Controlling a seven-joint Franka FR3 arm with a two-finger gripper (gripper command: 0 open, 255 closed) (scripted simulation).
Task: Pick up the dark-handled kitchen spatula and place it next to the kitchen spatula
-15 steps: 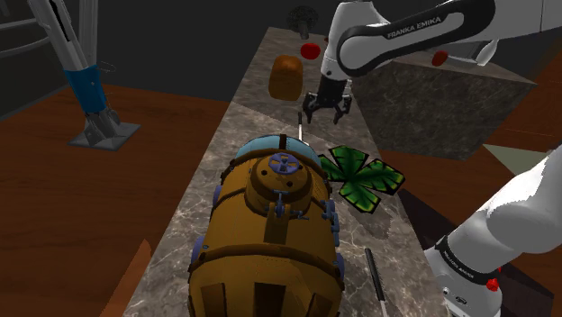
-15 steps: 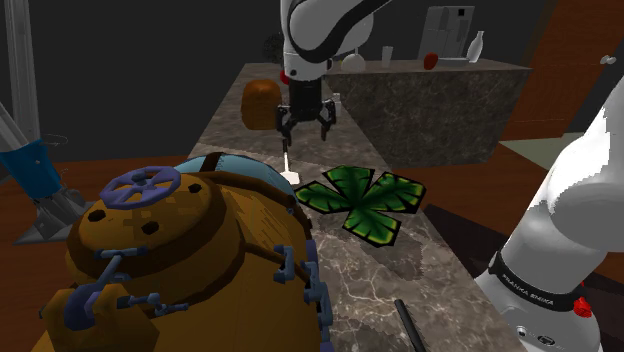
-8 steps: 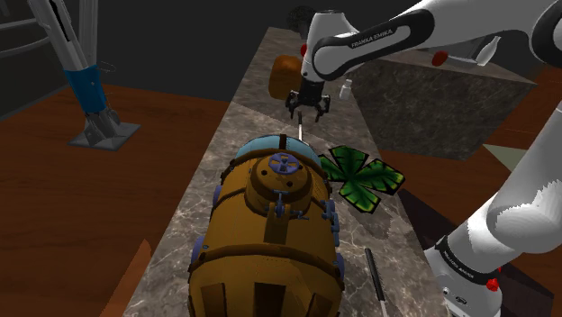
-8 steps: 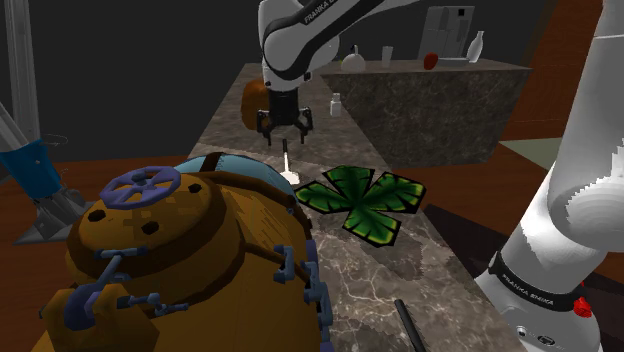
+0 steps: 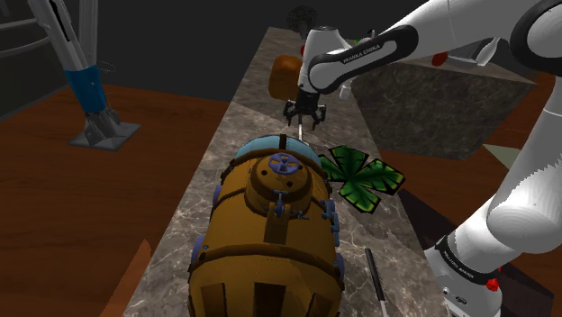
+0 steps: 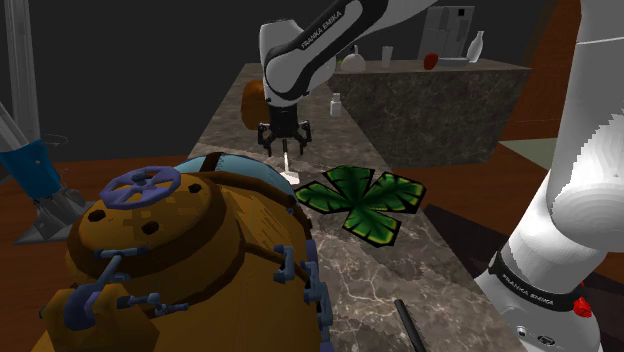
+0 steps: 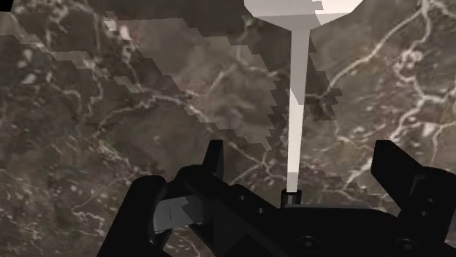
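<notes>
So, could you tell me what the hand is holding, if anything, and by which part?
Nothing is held: the hand is open, its fingers standing apart on either side of the white spatula, which lies on the counter.

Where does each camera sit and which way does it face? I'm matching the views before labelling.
Shoulder view: beside the arm base, looking down along the marble counter; arm and gripper show.
Second exterior view: low behind the barrel, facing the same way; arm shows.
Wrist view: on the hand, facing the counter; open fingers show.
Shared: the white spatula below the gripper.
</notes>
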